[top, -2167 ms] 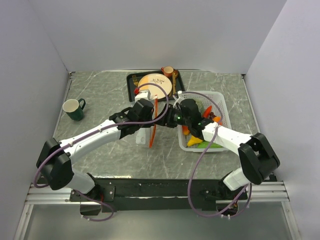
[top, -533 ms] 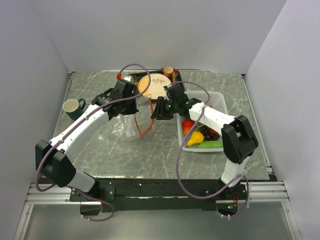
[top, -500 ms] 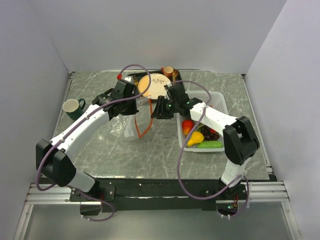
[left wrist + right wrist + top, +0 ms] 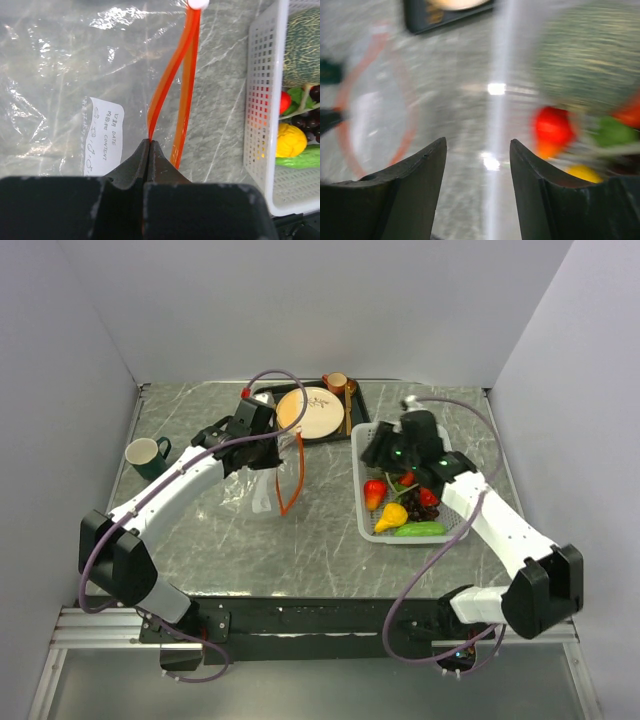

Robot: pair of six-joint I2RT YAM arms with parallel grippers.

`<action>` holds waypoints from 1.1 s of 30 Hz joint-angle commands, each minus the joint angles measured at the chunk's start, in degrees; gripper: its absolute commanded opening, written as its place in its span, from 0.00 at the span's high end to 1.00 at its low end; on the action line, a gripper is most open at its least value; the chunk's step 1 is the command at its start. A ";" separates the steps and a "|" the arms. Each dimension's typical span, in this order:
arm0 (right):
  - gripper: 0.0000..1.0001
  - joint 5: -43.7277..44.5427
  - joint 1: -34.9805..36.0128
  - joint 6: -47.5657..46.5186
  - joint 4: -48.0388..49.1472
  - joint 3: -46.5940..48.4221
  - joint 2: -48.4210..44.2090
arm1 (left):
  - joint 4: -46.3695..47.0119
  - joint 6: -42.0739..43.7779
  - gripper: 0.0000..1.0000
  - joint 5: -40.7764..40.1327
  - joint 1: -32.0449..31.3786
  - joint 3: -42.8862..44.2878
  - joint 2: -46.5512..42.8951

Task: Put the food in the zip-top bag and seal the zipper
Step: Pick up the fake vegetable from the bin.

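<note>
Marble tabletop [image 4: 200, 540]: food [image 4: 392, 514] in white basket [image 4: 359, 502], clear bag [image 4: 60, 75], zipper [image 4: 186, 85] in left hand [image 4: 150, 142], right hand [image 4: 477, 150] wide.

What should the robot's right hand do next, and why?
Probably lower the open, empty right hand into the basket and pinch one piece, perhaps the red fruit. The left hand pinches the orange strip of the clear bag, its mouth parted, and nothing shows inside it.

Open-mouthed bag [image 4: 60, 75]; food [image 4: 392, 517] in basket [image 4: 260, 100]
</note>
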 commanded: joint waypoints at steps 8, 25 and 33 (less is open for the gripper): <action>0.45 6.10 -6.49 -9.55 -7.18 -4.84 2.37 | 4.70 2.20 0.99 3.67 0.24 1.59 0.58; 0.53 11.29 -6.41 -18.34 -7.54 1.66 15.12 | 5.32 2.91 0.99 5.86 1.82 1.24 0.05; 0.54 8.75 -6.49 -19.58 -6.13 2.10 18.29 | 5.24 3.08 0.99 5.87 1.82 0.97 0.14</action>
